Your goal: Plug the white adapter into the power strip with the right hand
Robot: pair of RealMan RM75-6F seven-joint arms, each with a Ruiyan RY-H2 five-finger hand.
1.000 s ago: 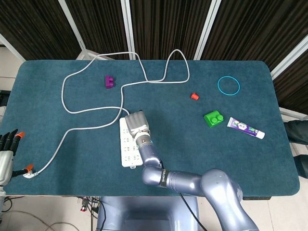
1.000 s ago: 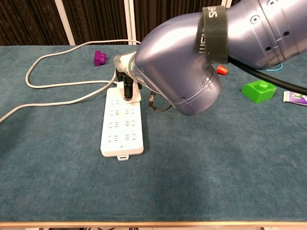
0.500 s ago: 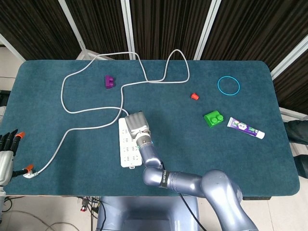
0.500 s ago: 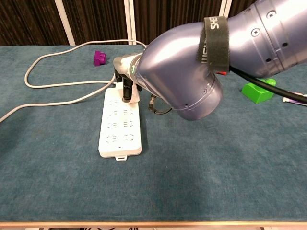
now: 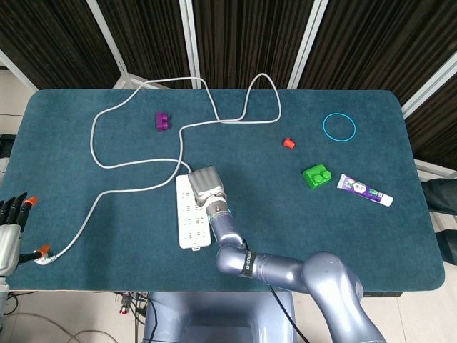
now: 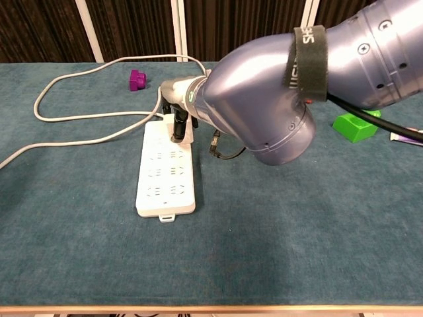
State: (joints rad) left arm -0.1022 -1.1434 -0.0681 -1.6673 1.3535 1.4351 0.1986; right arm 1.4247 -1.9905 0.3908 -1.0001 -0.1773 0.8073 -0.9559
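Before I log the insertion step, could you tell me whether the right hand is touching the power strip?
Touching. In the chest view the right hand's dark fingers come down onto the far end of the power strip, no gap showing.

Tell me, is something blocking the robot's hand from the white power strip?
Nothing visible is. The right hand is already on the far end of the power strip. The adapter itself can be made out under the fingers.
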